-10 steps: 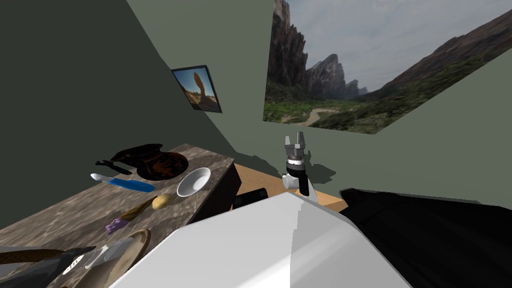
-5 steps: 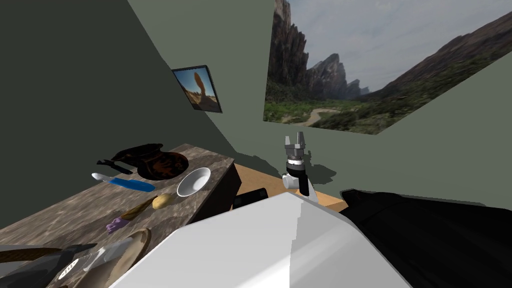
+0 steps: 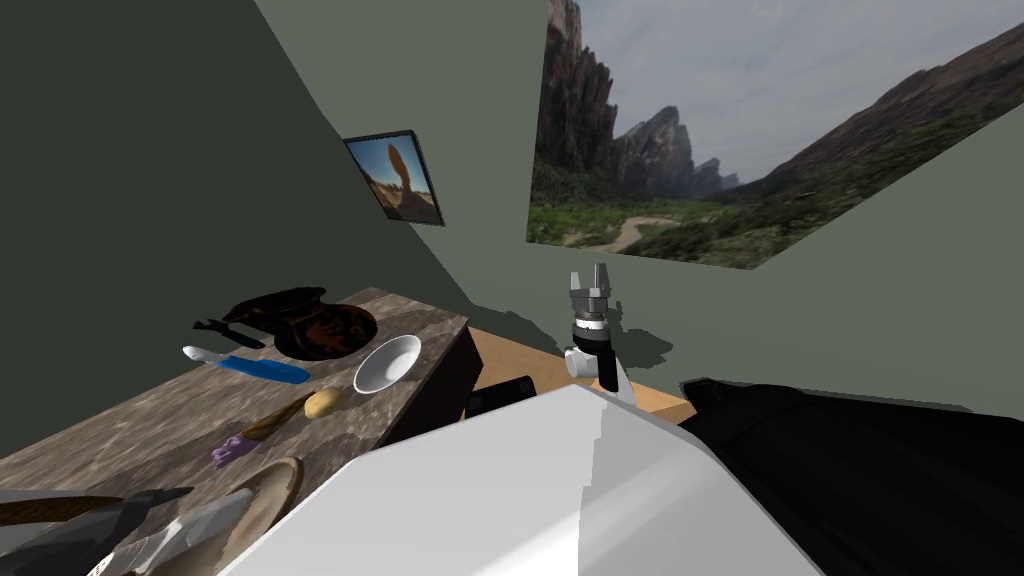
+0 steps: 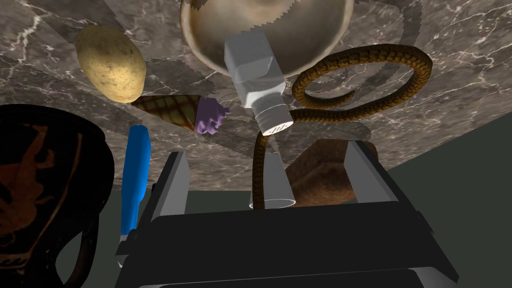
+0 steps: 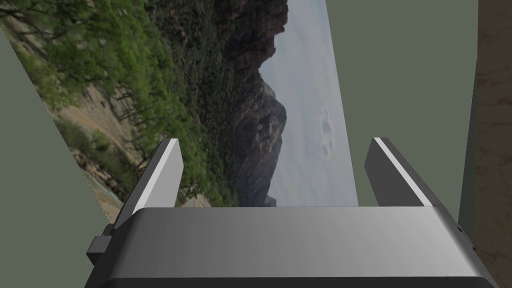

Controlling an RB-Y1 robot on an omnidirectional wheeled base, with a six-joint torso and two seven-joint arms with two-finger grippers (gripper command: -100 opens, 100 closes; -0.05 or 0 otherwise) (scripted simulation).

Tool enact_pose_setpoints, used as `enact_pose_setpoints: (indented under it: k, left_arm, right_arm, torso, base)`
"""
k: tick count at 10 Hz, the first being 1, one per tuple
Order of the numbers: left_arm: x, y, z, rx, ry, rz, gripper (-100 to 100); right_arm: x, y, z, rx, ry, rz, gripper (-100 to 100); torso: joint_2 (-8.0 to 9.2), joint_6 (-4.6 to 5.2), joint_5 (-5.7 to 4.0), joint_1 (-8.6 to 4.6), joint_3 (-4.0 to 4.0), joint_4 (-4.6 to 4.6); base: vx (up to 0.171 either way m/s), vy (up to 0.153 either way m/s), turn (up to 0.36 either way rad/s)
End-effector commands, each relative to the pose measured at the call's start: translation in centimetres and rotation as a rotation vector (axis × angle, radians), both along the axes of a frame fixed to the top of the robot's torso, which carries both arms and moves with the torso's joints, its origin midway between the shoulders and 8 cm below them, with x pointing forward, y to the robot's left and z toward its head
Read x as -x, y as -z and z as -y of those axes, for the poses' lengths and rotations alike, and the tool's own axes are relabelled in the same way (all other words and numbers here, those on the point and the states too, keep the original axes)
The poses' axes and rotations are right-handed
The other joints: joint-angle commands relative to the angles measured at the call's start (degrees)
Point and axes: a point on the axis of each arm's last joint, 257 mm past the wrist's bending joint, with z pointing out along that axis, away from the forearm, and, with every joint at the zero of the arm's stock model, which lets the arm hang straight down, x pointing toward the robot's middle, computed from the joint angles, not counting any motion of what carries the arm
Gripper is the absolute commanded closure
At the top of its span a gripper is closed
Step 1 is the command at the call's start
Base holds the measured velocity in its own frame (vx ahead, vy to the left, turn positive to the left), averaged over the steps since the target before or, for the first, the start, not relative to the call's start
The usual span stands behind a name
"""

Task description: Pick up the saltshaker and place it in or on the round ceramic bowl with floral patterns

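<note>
- The left gripper [image 4: 267, 152] stands wide and holds nothing; the right gripper [image 5: 272, 142] is wide too.
- The saltshaker [image 4: 257, 80] lies tilted on the rim of the beige bowl [image 4: 315, 35], just ahead of the left gripper.
- Placing seems done; the next move is a straight retreat, clear of the brown snake [image 4: 380, 52].

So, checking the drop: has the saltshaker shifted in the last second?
Yes: against the tan bowl, the saltshaker has slid toward the head view's lower left.
</note>
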Motion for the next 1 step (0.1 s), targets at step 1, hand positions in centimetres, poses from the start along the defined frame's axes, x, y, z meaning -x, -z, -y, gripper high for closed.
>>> enact_pose_setpoints:
  k: [1]
  left_arm:
    - [0.00,0.00,0.00,0.000,0.000,0.000,0]
  right_arm:
    - [0.00,0.00,0.00,0.000,0.000,0.000,0]
  torso:
    - [0.00,0.00,0.00,0.00,0.00,0.00]
  base:
    - [0.000,0.000,0.000]
